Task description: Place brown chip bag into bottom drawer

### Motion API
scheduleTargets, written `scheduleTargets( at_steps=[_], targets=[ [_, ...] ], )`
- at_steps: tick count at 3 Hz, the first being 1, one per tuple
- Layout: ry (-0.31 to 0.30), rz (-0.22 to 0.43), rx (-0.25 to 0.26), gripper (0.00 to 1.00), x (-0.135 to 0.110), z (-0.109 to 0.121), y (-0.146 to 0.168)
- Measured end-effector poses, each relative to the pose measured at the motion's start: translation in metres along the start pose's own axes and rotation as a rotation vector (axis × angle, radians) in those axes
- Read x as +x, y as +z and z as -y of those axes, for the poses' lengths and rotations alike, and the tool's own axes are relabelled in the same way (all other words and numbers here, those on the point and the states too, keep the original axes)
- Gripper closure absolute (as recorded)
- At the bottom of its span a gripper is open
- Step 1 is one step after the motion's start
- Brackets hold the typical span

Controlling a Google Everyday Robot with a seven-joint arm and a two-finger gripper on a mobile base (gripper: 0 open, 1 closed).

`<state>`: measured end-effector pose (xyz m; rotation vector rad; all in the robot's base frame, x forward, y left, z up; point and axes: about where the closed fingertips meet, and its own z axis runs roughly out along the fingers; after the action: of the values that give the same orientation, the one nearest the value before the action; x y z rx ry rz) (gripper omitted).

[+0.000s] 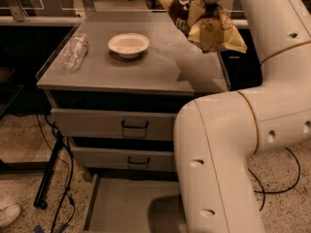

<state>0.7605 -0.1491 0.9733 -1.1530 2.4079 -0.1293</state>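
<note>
1. The brown chip bag [210, 29] is crinkled foil, dark brown with white script at its top and pale yellow below, creased into sharp folds. It sits at about 1 o'clock in the view, raised in the air over the back right part of the cabinet top [160, 69] and not touching it.
2. The gripper [204, 0] is at the top edge at 12 to 1 o'clock, and its fingers are clamped on the upper part of the bag.
3. The arm [228, 149] is made of smooth, rounded, cream-white shells with small round holes. It fills the view from 1 to 5 o'clock.
4. The cabinet top is flat, matte grey metal. A shallow round white bowl [129, 44] rests at about 11 o'clock. At the bowl's 9 o'clock a clear, ribbed plastic bottle [75, 51] lies on its side near the left edge.
5. The bottom drawer [124, 208] is pulled open at 6 o'clock. It is a wide tray with a flat grey floor and low sides, and the arm covers its right part.
6. Above it are two shut grey drawers [92, 124], each with a black handle [134, 125].
7. The floor [286, 198] is speckled terrazzo. Black cables [60, 188] trail at 8 o'clock.
</note>
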Motion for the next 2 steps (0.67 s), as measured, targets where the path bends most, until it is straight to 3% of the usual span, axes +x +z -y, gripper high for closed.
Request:
scheduleTargets(
  at_steps=[2],
  targets=[
    [0.008, 0.002, -0.036, 1.00, 0.014, -0.005, -0.016]
  ],
)
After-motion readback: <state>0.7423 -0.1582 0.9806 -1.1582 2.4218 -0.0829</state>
